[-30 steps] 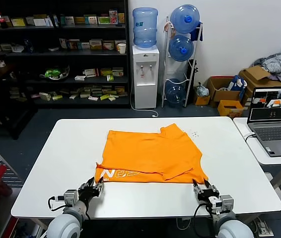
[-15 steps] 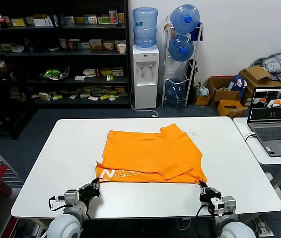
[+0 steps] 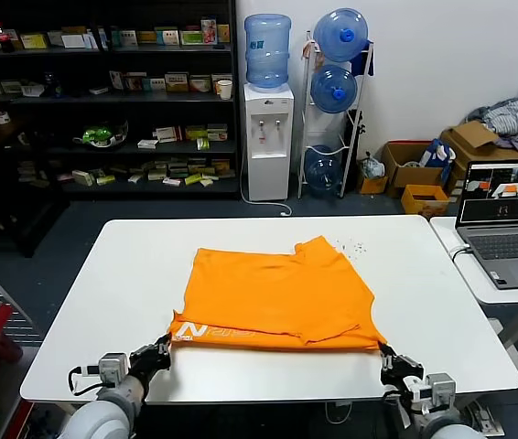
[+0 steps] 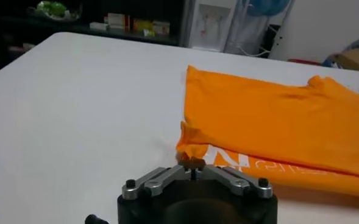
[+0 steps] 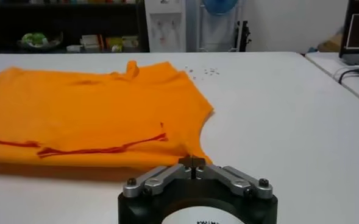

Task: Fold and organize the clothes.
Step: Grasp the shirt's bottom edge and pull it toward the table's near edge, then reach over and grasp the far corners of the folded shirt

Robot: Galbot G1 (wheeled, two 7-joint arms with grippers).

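item: orange t-shirt [image 3: 277,294], one piece, lying partly folded on my white table [image 3: 131,274], white lettering along the near folded edge. left gripper [image 3: 162,350]: at the table's near edge, clenched on the shirt's near left corner; my wrist view shows the jaws pinching the cloth tip [image 4: 193,163]. right gripper [image 3: 390,358]: near edge, clenched on the shirt's near right corner [image 5: 192,161]. adjacent: laptop [image 3: 506,219], open on the side table to my right.
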